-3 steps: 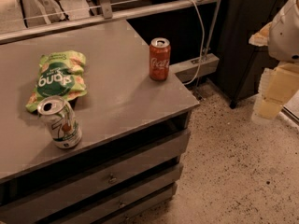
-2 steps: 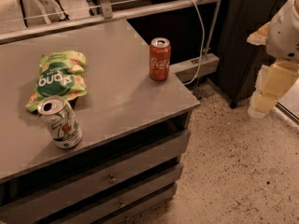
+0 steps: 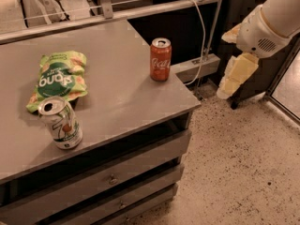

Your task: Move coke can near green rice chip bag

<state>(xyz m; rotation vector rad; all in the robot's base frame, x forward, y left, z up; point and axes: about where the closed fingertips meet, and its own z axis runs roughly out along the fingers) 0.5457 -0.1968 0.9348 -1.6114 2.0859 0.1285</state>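
The coke can [image 3: 161, 59] is red-orange with white script and a silver top. It stands upright near the far right edge of the grey table [image 3: 126, 102]. The green rice chip bag [image 3: 58, 78] lies flat on the table's left part, well left of the can. My gripper [image 3: 234, 76] hangs off the table's right side, above the floor. It is to the right of the coke can, apart from it, and holds nothing that I can see.
A white-and-green can [image 3: 61, 123] stands upright near the table's front left, just in front of the bag. The table has drawers [image 3: 112, 177] below. A white cable [image 3: 204, 36] and a power strip [image 3: 197, 67] lie behind the table's right corner. A speckled floor [image 3: 239, 163] is to the right.
My gripper and arm have moved left toward the table's right edge and slightly down. The cans and the bag have not moved.
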